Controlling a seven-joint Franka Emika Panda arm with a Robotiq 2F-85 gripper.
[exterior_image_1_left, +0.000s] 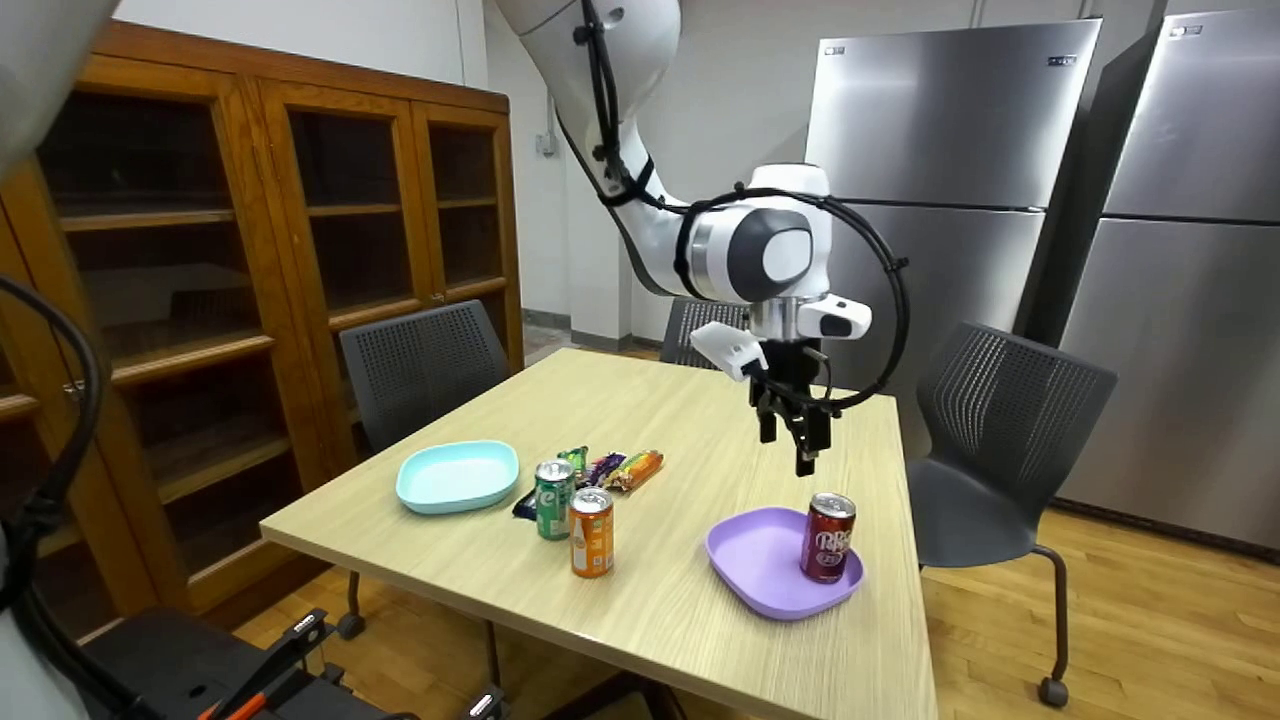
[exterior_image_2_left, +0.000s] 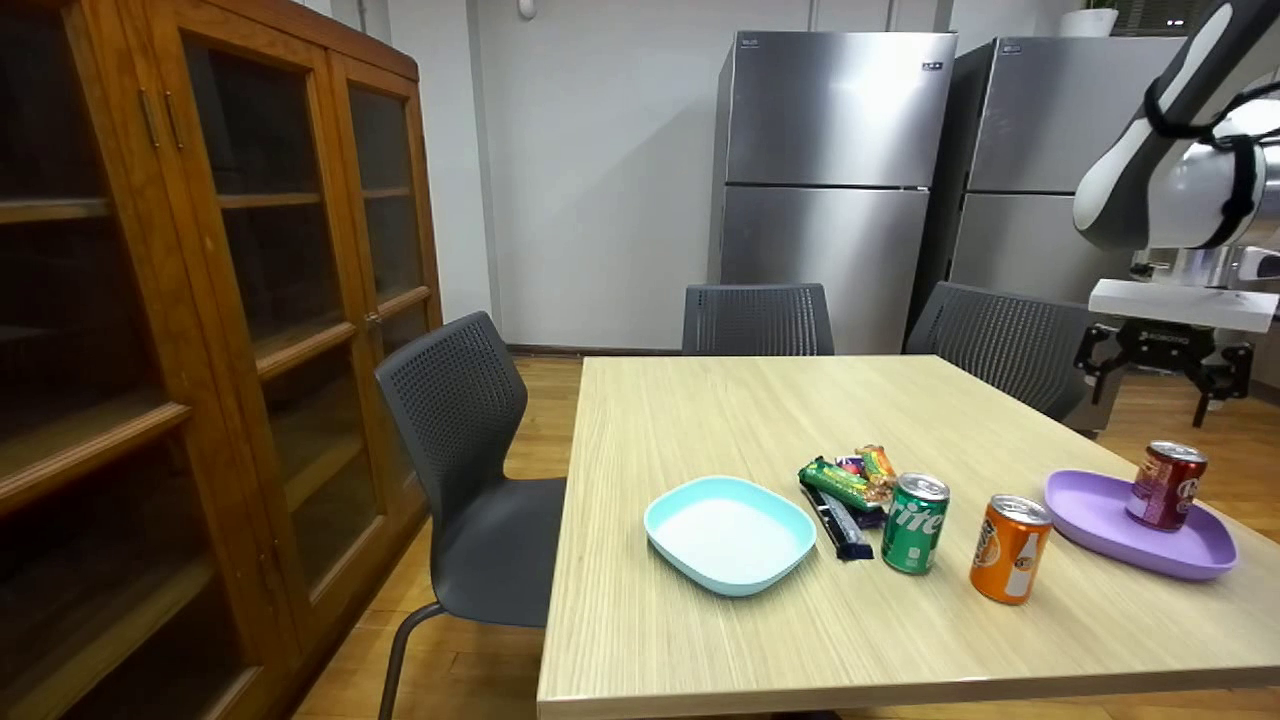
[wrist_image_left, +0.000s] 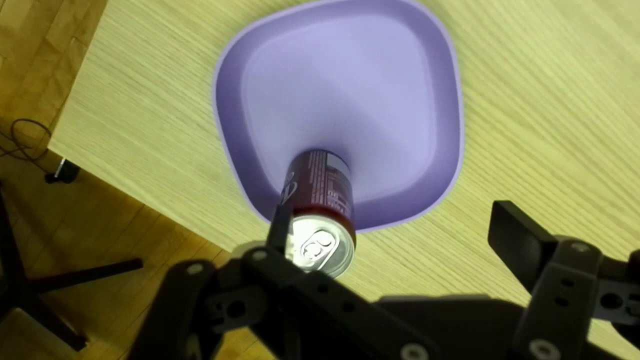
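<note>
**Cam setup, three views**

Both exterior views look slightly down over the pale wood-grain table (exterior_image_2_left: 680, 420) from near its edge, facing the tall stainless-steel fridges (exterior_image_2_left: 830, 120), sharing most of that table plus the brown wooden cabinet (exterior_image_1_left: 360, 200) at frame left. Wrist cam's way closer, peering steeply down past the black jaws onto the rounded-square purple plate (wrist_image_left: 345, 75) and cylindrical maroon can (wrist_image_left: 322, 205), which all three catch.

On the purple plate (exterior_image_1_left: 755, 550), the red can (exterior_image_1_left: 828, 540) seemingly reads "DR", blurred. Print on the orange can (exterior_image_2_left: 1008, 552), near that plate, is illegible; the green can (exterior_image_2_left: 913, 525), farther from it, shows "rite".
</note>
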